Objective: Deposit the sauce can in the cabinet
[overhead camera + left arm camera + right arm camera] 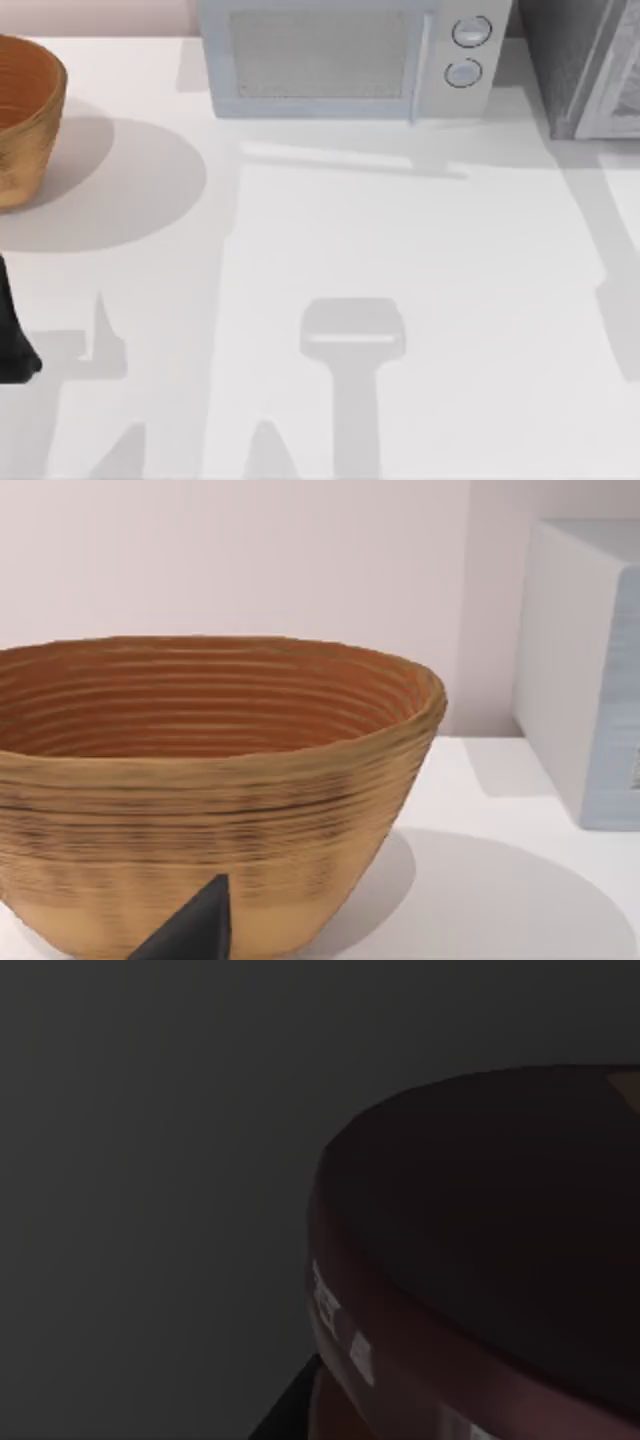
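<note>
At the table's near left edge, about eight o'clock in the top view, a dark part of my left arm (pixel 14 335) pokes in from the side. In the left wrist view one dark fingertip (pixel 190 930) of the left gripper shows low in front of the wooden bowl (pixel 215 790); whether its fingers are open or closed I cannot tell, and nothing is seen in its hold. The white table (pixel 330 250) carries only shadows across its middle. Farther back, the bowl (pixel 25 120) sits at ten o'clock, and a pale grey microwave (pixel 350 55) with two round knobs stands at twelve o'clock. A grey cabinet (pixel 585 65) stands at the far right, near two o'clock. The right wrist view is dark; close to the lens sits what looks like the sauce can (pixel 480 1270), its maroon lid rim bearing small pale marks too faint to read. The right gripper's state I cannot tell.
</note>
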Available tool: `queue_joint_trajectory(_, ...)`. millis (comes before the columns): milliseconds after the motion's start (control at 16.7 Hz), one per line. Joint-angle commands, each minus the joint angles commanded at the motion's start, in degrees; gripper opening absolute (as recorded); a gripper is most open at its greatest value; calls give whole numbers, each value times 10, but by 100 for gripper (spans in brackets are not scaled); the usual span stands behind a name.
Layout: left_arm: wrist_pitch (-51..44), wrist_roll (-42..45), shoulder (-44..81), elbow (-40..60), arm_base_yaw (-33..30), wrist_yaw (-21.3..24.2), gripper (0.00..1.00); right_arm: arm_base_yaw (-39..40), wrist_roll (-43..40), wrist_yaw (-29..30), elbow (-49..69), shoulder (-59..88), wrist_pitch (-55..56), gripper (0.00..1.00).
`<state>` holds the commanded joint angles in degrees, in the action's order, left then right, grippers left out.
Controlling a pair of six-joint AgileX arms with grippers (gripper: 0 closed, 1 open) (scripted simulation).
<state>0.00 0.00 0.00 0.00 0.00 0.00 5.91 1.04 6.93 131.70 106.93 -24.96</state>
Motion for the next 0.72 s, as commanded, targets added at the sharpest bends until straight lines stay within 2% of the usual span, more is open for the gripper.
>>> queue_joint_trajectory(360, 0, 0, 0, 0, 0, 0, 100, 0, 0, 0, 0, 0, 0, 98)
queue_joint_trajectory(720, 0, 0, 0, 0, 0, 0, 100, 0, 0, 0, 0, 0, 0, 100)
